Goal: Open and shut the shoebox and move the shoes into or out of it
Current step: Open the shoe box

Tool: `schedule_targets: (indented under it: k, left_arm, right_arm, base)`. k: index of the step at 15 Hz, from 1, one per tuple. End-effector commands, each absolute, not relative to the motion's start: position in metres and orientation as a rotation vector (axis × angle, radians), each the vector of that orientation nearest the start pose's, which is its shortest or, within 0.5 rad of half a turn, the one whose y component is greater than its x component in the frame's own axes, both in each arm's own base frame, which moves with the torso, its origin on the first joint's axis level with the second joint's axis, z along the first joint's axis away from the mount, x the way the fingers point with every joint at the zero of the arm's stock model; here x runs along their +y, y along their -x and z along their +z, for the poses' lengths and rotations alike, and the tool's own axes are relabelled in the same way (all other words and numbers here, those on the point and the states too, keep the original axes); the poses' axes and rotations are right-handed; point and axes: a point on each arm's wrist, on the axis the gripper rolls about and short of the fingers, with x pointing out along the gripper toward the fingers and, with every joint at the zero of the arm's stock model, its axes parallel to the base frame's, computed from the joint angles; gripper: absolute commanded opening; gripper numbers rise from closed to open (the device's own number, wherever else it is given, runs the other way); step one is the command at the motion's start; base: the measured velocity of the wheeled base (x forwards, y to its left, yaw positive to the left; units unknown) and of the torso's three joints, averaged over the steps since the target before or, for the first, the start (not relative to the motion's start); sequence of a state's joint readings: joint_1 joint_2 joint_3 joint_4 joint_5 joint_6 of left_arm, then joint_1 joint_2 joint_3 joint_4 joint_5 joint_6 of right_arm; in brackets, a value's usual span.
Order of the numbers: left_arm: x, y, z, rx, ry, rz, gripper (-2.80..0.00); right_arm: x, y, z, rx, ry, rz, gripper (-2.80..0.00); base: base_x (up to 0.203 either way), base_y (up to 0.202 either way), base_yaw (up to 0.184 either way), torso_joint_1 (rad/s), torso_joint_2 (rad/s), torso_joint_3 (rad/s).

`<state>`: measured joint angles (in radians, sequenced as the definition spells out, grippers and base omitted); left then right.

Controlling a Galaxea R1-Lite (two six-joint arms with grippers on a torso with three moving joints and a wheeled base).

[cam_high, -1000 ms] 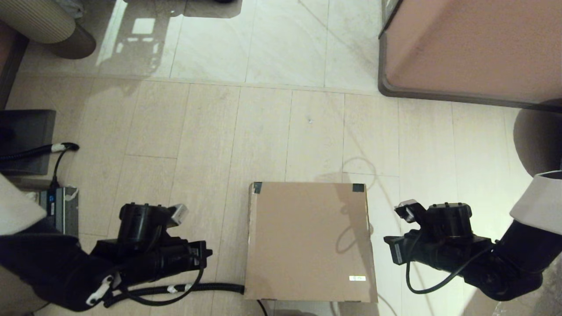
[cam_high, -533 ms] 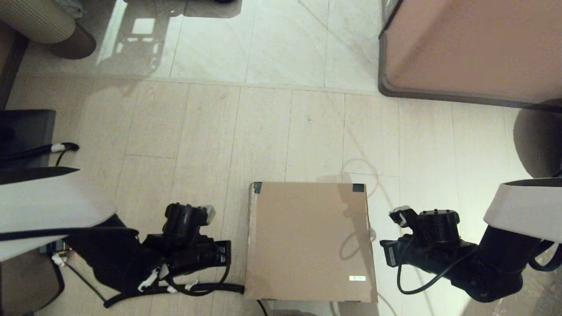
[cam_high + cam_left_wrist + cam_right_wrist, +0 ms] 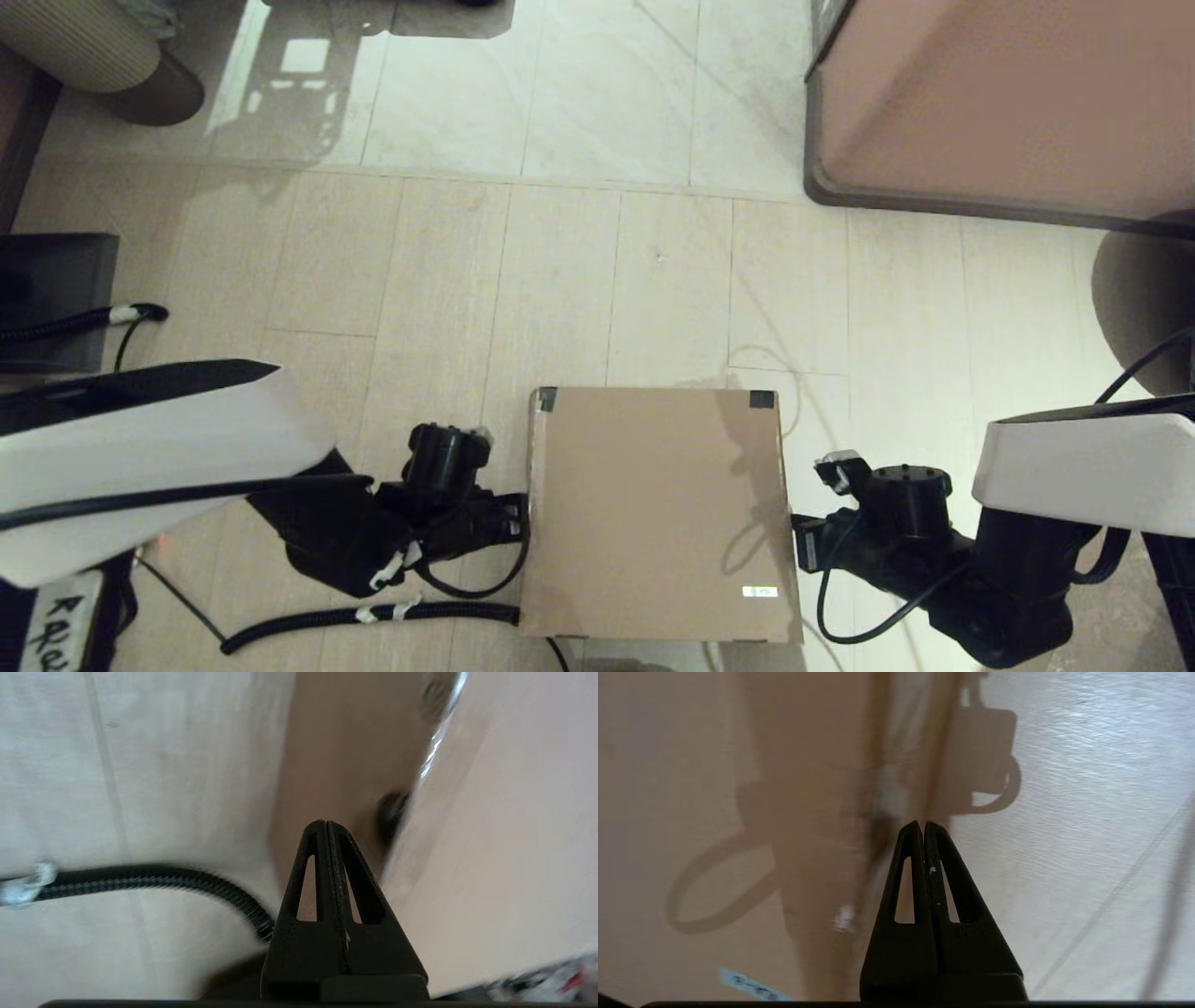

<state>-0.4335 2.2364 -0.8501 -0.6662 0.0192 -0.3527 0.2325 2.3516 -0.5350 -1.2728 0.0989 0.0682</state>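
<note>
The brown cardboard shoebox [image 3: 653, 513] sits on the floor with its lid down flat. Two far corners carry black tape [image 3: 547, 399] and a white sticker [image 3: 759, 591] lies near the front right. The shoes are hidden. My left gripper [image 3: 519, 509] is shut, its tip at the box's left side wall [image 3: 336, 765] just below the lid edge. My right gripper [image 3: 799, 546] is also shut, its tip at the box's right edge [image 3: 878, 812]. In the wrist views the left gripper [image 3: 325, 823] and right gripper [image 3: 923, 825] hold nothing.
A large pinkish-brown block with a dark grey rim [image 3: 1008, 103] stands at the far right. A black corrugated cable [image 3: 373, 616] lies on the floor left of the box. A dark case [image 3: 56, 289] sits at the left edge. Open floor lies beyond the box.
Both arms have swung inward from either side until their tips reach the box's left and right sides. The box has not moved and its lid stays down.
</note>
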Motion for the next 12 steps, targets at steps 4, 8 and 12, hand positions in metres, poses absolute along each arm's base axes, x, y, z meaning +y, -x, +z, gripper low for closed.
schedule_targets:
  k: [4, 8, 12]
  left_arm:
    - [-0.168, -0.333, 0.001, 0.783, 0.201, -0.25, -2.8]
    - [-0.173, -0.328, 0.004, 0.786, 0.216, -0.26, -2.8]
    - [-0.174, -0.323, 0.013, 0.774, 0.221, -0.27, -2.8]
  right_arm:
    - [0.089, -0.317, -0.033, 0.571, -0.039, 0.312, -2.8]
    - [0.088, -0.302, -0.021, 0.601, -0.187, 0.284, -2.8]
    - [0.094, -0.281, -0.016, 0.66, -0.306, 0.361, -2.8]
  base:
    - [0.0, 0.0, 0.0, 0.0, 0.0, 0.0]
    - [0.0, 0.0, 0.0, 0.0, 0.0, 0.0]
    - [0.0, 0.0, 0.0, 0.0, 0.0, 0.0]
